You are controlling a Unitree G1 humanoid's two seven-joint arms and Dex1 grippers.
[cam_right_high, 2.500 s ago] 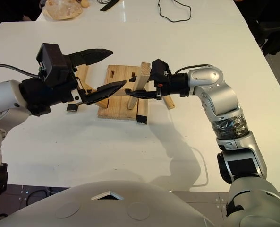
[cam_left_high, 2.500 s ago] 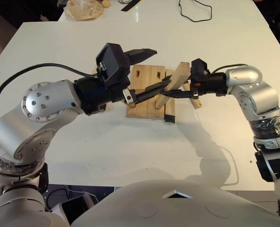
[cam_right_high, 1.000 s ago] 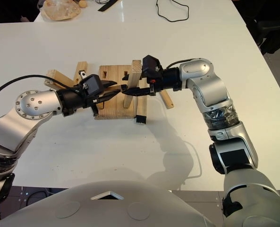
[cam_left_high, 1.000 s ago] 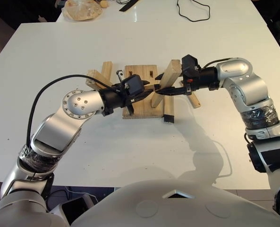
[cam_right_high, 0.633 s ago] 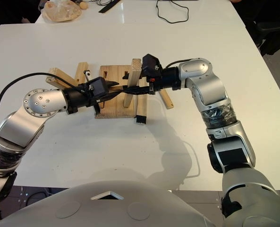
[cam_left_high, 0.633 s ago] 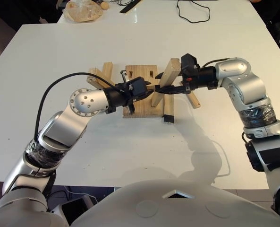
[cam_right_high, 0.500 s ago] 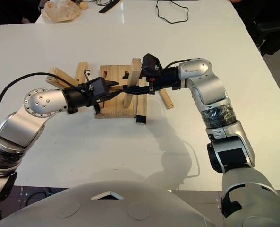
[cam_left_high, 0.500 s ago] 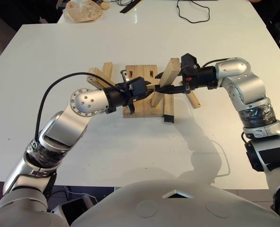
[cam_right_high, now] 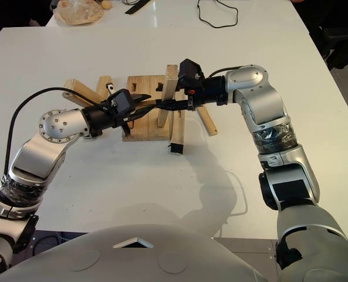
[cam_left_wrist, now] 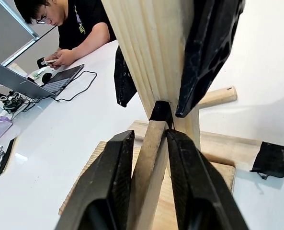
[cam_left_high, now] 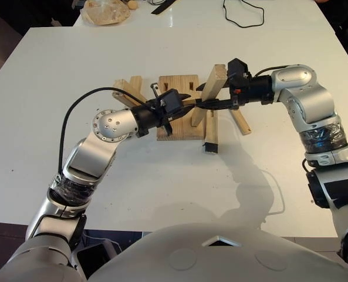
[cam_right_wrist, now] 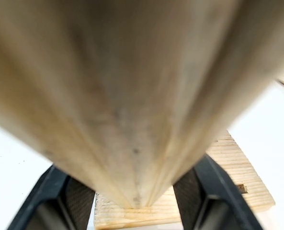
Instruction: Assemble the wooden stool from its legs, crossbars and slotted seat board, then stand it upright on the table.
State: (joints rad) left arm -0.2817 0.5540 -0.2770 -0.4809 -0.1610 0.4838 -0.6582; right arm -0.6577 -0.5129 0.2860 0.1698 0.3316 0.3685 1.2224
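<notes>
Head view: the slotted seat board [cam_left_high: 176, 114] is laid flat on the white table [cam_left_high: 162, 176]. The left gripper [cam_left_high: 185, 104] is positioned over the board, its jaws closed on a thin crossbar [cam_left_wrist: 149, 158]. The right gripper [cam_left_high: 208, 104] is at the board's right edge, jaws clamped on a leg [cam_left_high: 215, 82] that is held tilted above the board. Spare legs [cam_left_high: 122, 89] are noted just left of the board, another leg [cam_left_high: 210, 130] along its right edge. Left wrist view: the crossbar tip is seen touching a notch in the clamped leg, above the board. Right wrist view: the leg is gripped between both jaws, with the board beneath.
</notes>
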